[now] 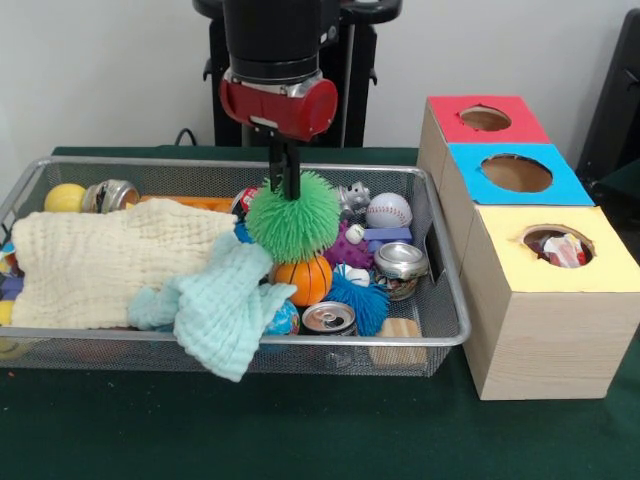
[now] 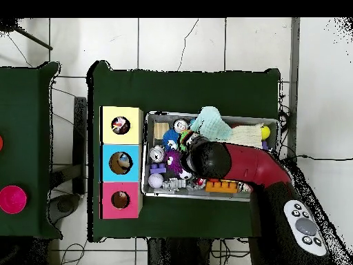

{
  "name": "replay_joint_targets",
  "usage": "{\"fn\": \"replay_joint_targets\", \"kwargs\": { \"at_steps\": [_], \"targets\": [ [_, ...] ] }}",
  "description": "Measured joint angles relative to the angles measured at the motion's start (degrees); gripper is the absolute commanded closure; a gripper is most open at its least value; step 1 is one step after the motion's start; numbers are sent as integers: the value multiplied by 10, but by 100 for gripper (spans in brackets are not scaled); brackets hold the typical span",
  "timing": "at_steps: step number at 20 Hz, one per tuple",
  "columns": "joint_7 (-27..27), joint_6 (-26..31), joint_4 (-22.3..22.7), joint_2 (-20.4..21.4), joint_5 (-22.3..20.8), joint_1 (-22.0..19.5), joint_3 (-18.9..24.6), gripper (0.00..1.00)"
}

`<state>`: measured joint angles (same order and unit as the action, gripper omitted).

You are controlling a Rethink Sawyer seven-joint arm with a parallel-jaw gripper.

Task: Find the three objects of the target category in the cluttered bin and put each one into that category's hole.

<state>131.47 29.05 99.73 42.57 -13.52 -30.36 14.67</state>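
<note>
My gripper [image 1: 285,180] hangs over the middle of the wire bin [image 1: 150,163], shut on a green spiky ball [image 1: 293,220] that it holds just above the clutter. Right under that ball lie an orange basketball-patterned ball [image 1: 305,279], a purple spiky ball [image 1: 351,248] and a blue spiky ball [image 1: 361,301]. A baseball [image 1: 388,210] rests near the bin's far right corner. The wooden box to the right has a red hole [image 1: 485,118], a blue hole [image 1: 516,172] and a yellow hole [image 1: 556,245]. In the overhead view the arm [image 2: 209,159] hides the held ball.
A cream cloth [image 1: 110,262] and a mint cloth [image 1: 225,305] cover the bin's left half. Cans [image 1: 329,318] [image 1: 400,262] [image 1: 112,195], a yellow ball [image 1: 64,197] and a wooden block [image 1: 397,342] lie among the clutter. Seen from overhead, the box [image 2: 120,162] stands left of the bin [image 2: 144,181].
</note>
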Motion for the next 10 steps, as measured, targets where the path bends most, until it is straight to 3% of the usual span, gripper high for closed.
{"fn": "replay_joint_targets", "kwargs": {
  "at_steps": [10],
  "targets": [
    [0, 0, 18, -3, -7, -23, 15, 100]
  ]
}}
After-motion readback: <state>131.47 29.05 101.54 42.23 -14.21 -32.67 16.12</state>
